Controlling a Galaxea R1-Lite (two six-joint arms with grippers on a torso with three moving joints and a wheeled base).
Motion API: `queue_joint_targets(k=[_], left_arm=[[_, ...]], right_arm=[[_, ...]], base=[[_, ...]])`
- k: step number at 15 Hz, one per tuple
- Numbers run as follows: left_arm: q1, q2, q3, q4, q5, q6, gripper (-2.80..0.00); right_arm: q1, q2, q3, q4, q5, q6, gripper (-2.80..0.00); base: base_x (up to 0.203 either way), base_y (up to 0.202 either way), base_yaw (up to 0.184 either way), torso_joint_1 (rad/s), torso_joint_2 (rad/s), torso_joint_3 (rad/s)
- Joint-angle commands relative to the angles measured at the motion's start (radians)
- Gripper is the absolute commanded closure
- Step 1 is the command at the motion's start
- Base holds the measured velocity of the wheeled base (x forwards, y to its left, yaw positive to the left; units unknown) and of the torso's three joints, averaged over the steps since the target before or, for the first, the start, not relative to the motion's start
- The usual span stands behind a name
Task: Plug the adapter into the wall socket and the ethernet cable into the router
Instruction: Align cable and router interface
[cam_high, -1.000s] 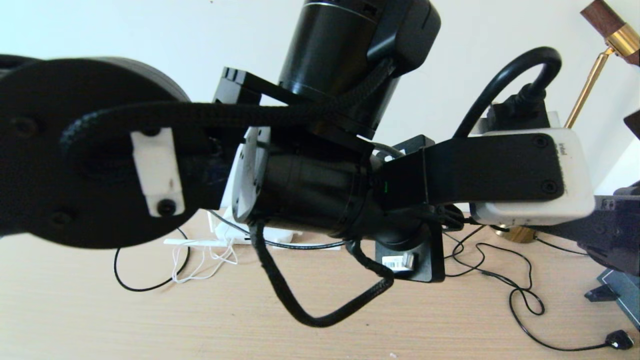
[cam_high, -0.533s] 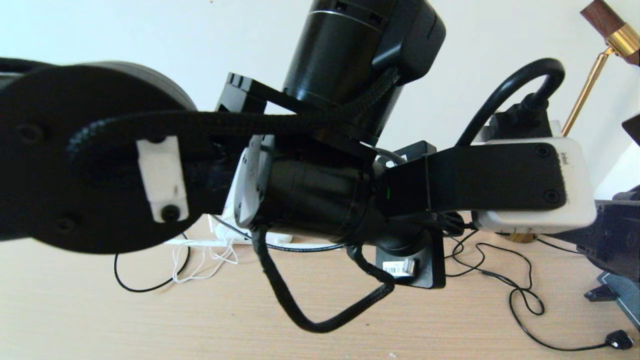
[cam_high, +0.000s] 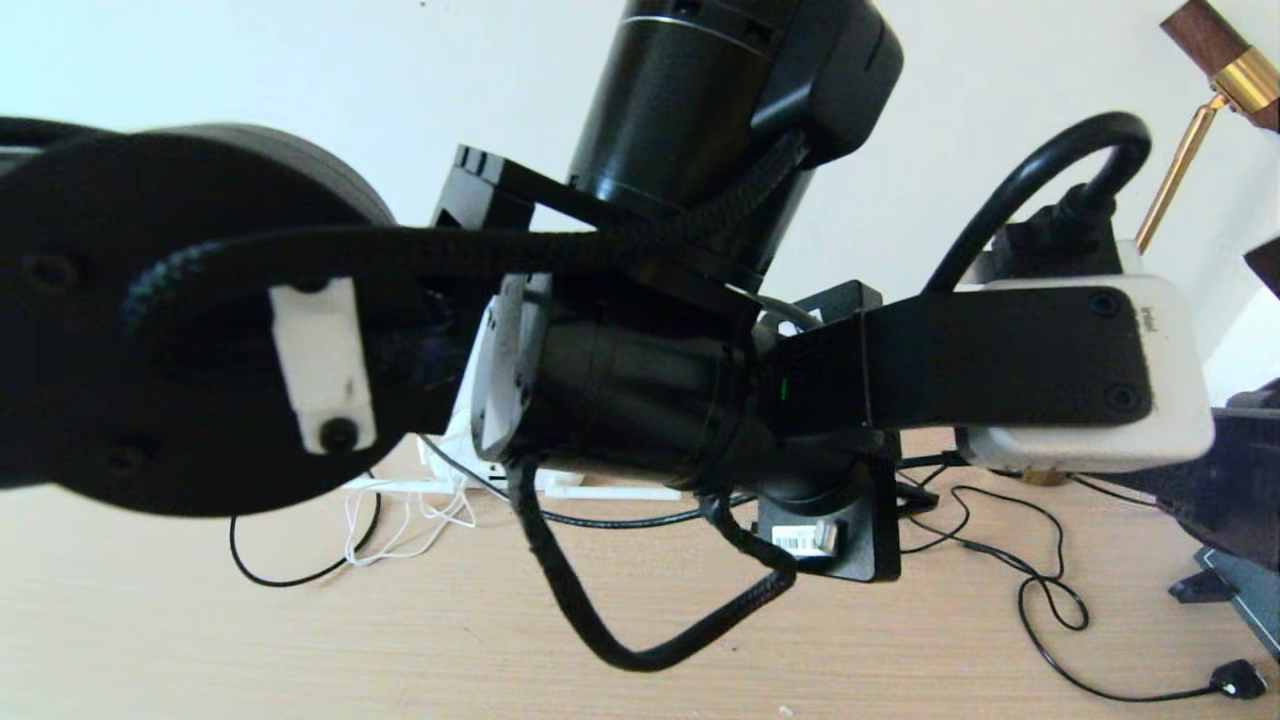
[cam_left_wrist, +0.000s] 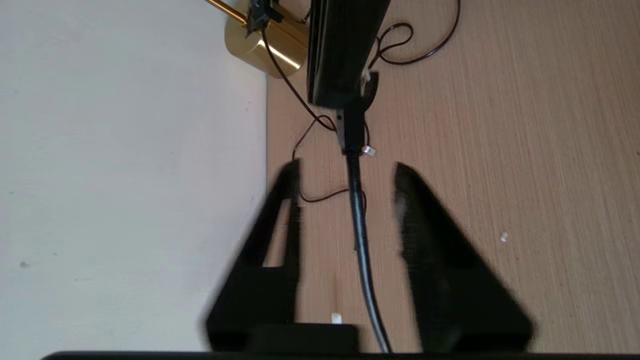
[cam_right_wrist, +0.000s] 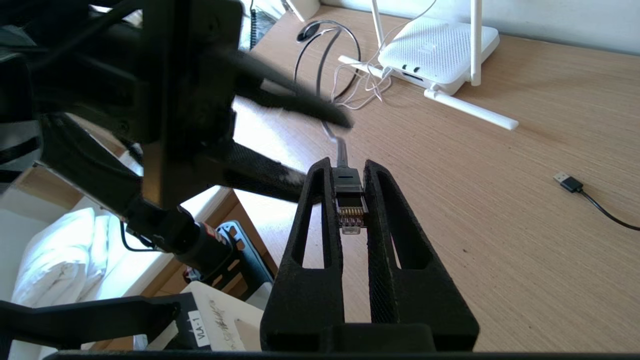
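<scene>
My right gripper (cam_right_wrist: 348, 167) is shut on the black connector (cam_right_wrist: 348, 192) of the ethernet cable, gold contacts facing the camera, held above the desk. The cable (cam_left_wrist: 359, 225) runs between the spread fingers (cam_left_wrist: 287, 210) of my open left gripper (cam_left_wrist: 346, 169) without touching them. In the right wrist view the left gripper's fingers (cam_right_wrist: 300, 105) hover over the cable just beyond the connector. The white router (cam_right_wrist: 440, 50) lies flat by the wall, antennas spread, dark ports facing this way. A thin white cord (cam_right_wrist: 357, 87) lies tangled beside it. I cannot make out the adapter or the wall socket.
My left arm (cam_high: 640, 390) fills most of the head view. A brass lamp base (cam_left_wrist: 265, 42) stands by the wall. Thin black cables (cam_high: 1040, 590) loop over the wooden desk (cam_high: 300, 650), one ending in a small plug (cam_right_wrist: 567, 181). The desk edge is near the right gripper.
The left arm has drifted slightly right and lower in the head view. Nothing has been taken hold of or let go.
</scene>
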Motion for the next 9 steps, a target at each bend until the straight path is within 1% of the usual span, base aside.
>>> queue_joint_targets(k=[1, 4, 5, 6, 8, 9], left_arm=[[0.0, -0.001, -0.002, 0.0, 0.001, 0.005, -2.8], [0.0, -0.009, 0.001, -0.04, 0.017, 0.014, -2.8], [-0.002, -0.012, 0.001, -0.105, 0.035, 0.029, -2.8], [-0.004, -0.017, 0.004, -0.164, 0.042, 0.055, -2.8], [-0.018, -0.046, 0.057, -0.269, 0.042, 0.076, -2.8], [-0.028, -0.06, 0.091, -0.323, 0.042, 0.08, -2.8]], right_arm=[[0.0, -0.011, 0.0, -0.002, 0.005, 0.009, 0.0], [0.0, -0.027, -0.007, -0.002, 0.0, 0.068, 0.0], [0.0, -0.037, -0.017, -0.002, 0.0, 0.149, 0.0], [0.0, -0.045, -0.032, -0.002, 0.0, 0.261, 0.0], [-0.003, -0.05, -0.054, -0.002, -0.001, 0.465, 0.0], [-0.006, -0.05, -0.058, -0.001, -0.001, 0.536, 0.0]], base=[[0.0, 0.0, 0.0, 0.0, 0.0, 0.0], [0.0, 0.0, 0.0, 0.0, 0.0, 0.0], [0.0, 0.0, 0.0, 0.0, 0.0, 0.0], [0.0, 0.0, 0.0, 0.0, 0.0, 0.0], [0.0, 0.0, 0.0, 0.0, 0.0, 0.0], [0.0, 0.0, 0.0, 0.0, 0.0, 0.0]])
